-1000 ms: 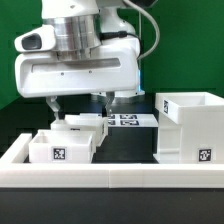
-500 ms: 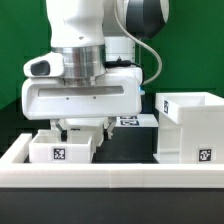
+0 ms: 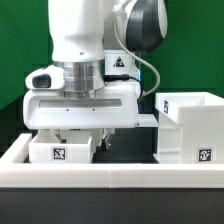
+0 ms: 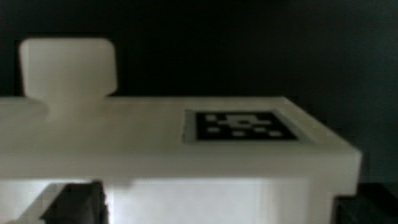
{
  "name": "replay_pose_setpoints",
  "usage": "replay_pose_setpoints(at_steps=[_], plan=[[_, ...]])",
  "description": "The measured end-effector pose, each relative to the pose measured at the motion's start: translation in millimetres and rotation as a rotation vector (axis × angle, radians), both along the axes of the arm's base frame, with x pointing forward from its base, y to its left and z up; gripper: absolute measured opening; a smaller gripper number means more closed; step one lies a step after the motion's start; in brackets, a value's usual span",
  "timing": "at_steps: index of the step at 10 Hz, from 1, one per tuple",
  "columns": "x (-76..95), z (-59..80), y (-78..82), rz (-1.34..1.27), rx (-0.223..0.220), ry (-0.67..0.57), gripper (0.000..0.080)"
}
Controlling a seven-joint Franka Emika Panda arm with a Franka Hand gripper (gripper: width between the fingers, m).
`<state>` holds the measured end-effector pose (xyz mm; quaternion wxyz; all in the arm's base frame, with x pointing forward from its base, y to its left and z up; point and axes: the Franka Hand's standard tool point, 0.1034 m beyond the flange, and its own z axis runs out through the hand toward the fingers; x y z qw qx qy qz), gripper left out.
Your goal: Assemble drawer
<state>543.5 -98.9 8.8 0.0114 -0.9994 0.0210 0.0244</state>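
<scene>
In the exterior view the tall white box-shaped casing [image 3: 188, 125] stands at the right, open side up, with a tag low on its front. A small white tray [image 3: 62, 150] with a tag sits at the front left. My gripper [image 3: 82, 138] has come down at that tray, and the wide hand hides what is under it. In the wrist view a white tray [image 4: 160, 140] with a square tag [image 4: 240, 125] and a knob [image 4: 68, 68] lies at my fingers [image 4: 71, 205]. The gripper [image 4: 222, 208] is open, with one finger inside the tray and one outside it.
A long low white rail [image 3: 110, 178] runs along the table's front edge, with a side rail at the exterior view's left [image 3: 12, 150]. A white strip [image 3: 146, 119] shows between the hand and the casing. The backdrop is green.
The arm has come down: the hand dropped from above the trays to the front left tray and now hides the second tray and its tag. The casing has not moved.
</scene>
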Motion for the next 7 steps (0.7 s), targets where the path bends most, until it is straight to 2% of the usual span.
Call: replay_pose_setpoints(at_steps=[2,3,4,6,7], plan=[[-0.6,-1.4,-0.3,0.000,-0.002,-0.002,0.0649],[-0.8,-1.6,0.3,-0.002,-0.002,-0.002,0.0522],[-0.6,-1.5,1.1,-0.001,-0.002,-0.002,0.0522],[-0.7,-1.6,0.9,-0.001,-0.002,-0.002,0.0249],[-0.7,-1.6,0.8,-0.001,-0.002,-0.002,0.0249]])
